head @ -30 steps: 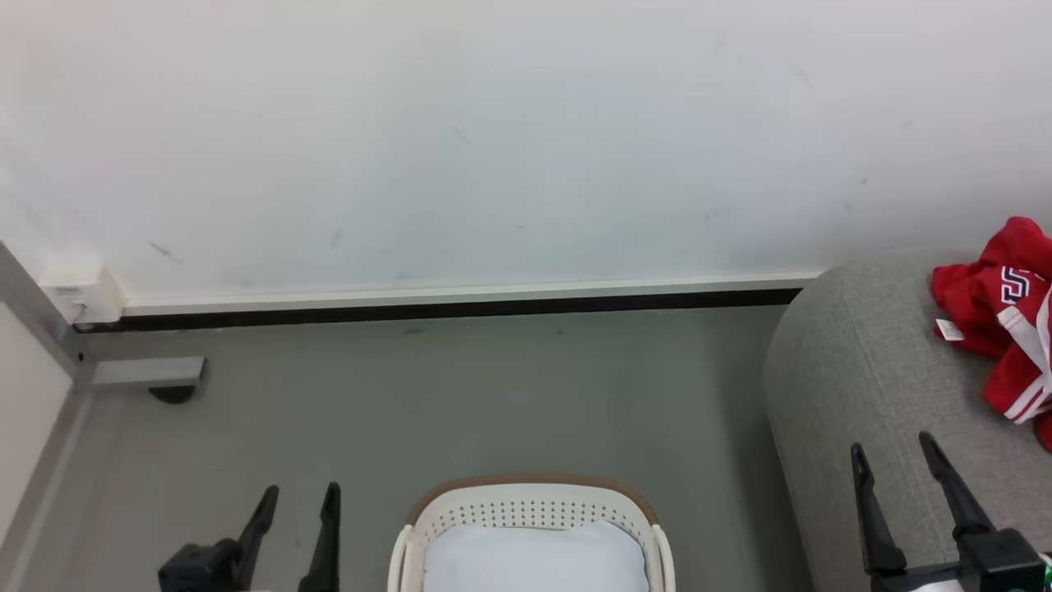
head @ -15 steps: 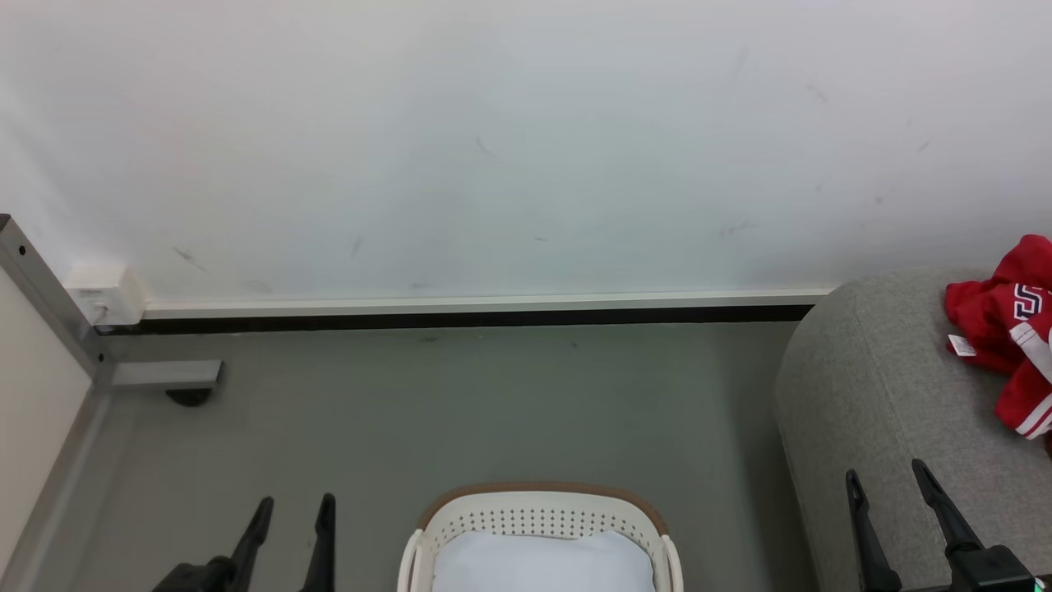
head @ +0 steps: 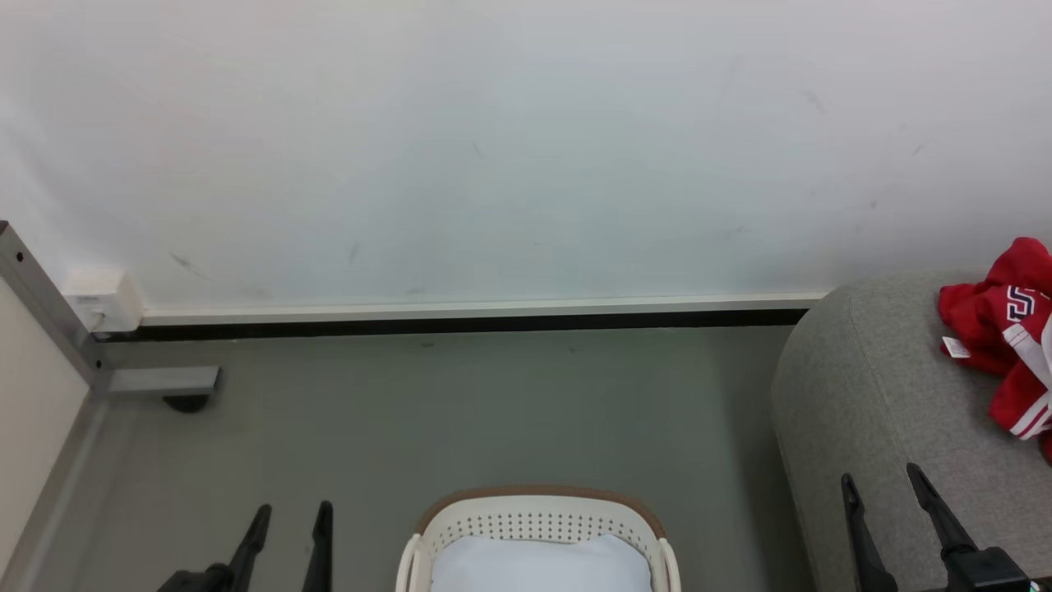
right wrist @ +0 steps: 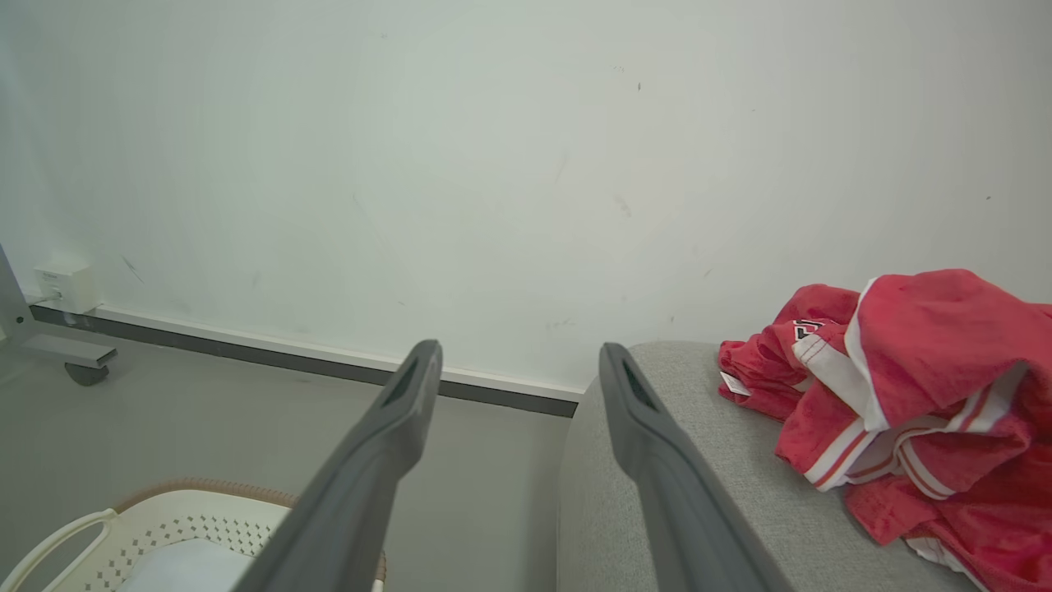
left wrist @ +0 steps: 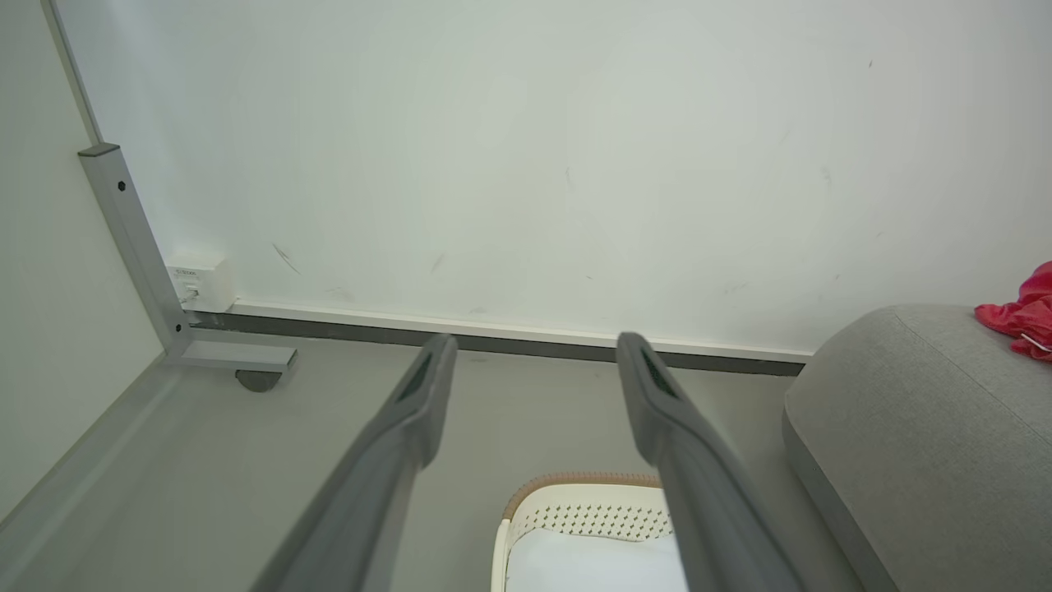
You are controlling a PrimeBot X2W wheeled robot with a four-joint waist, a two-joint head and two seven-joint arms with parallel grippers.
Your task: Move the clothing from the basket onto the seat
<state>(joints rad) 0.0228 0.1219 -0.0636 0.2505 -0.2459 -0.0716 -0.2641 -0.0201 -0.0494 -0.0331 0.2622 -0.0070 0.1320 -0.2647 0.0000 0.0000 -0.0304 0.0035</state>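
The red clothing point(head: 1007, 349) with white stripe trim lies crumpled on the light-grey seat point(head: 871, 395) at the right; the same clothing point(right wrist: 912, 403) fills the right of the right wrist view, on the seat point(right wrist: 657, 510). The cream basket point(head: 538, 514) with a brown rim stands on the floor at bottom centre, holding a pale blue-white pad point(head: 538, 567). My left gripper point(head: 292, 518) is open, left of the basket, with nothing between its fingers. My right gripper point(head: 883, 485) is open over the seat's near edge, apart from the clothing.
A white wall with a white-and-black skirting point(head: 468, 316) runs behind the grey floor point(head: 460, 411). A grey metal frame post and foot with a caster point(head: 156, 382) stands at the left, beside a small white box point(head: 94, 300) on the wall.
The head view has tilted up slightly, so everything sits lower in the picture. Both grippers stay open and show lower at the bottom edge. The clothing has not moved on the seat.
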